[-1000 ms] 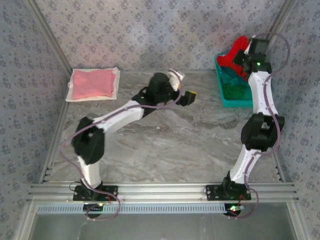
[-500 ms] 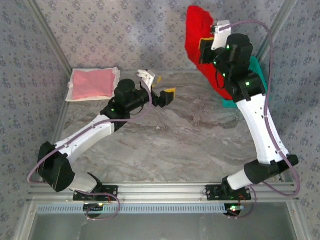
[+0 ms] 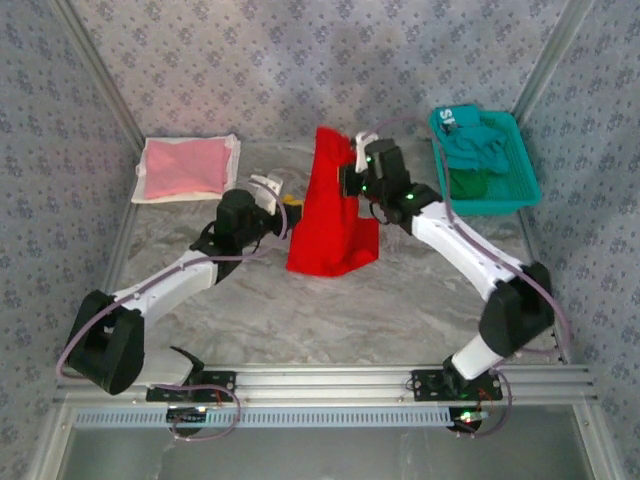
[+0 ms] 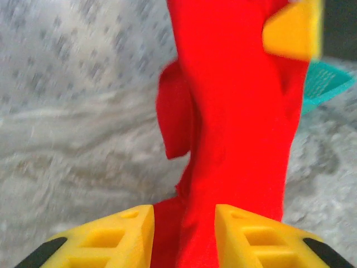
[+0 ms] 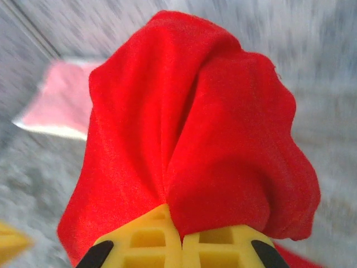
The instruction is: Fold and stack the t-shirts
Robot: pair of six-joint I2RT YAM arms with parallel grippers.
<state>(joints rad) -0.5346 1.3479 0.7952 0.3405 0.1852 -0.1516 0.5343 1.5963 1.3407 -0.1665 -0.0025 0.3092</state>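
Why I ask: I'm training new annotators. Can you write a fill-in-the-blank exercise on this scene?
1. The t-shirt pinched in the right gripper is ____ in colour.
2. The folded pink t-shirt lies on a ____ sheet.
3. The teal basket stands at the far ____ corner of the table.
Missing words: red; white; right.

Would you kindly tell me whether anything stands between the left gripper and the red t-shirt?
Nothing visible does. The red t-shirt, hanging from the right gripper, runs down between the yellow fingers of the left gripper.
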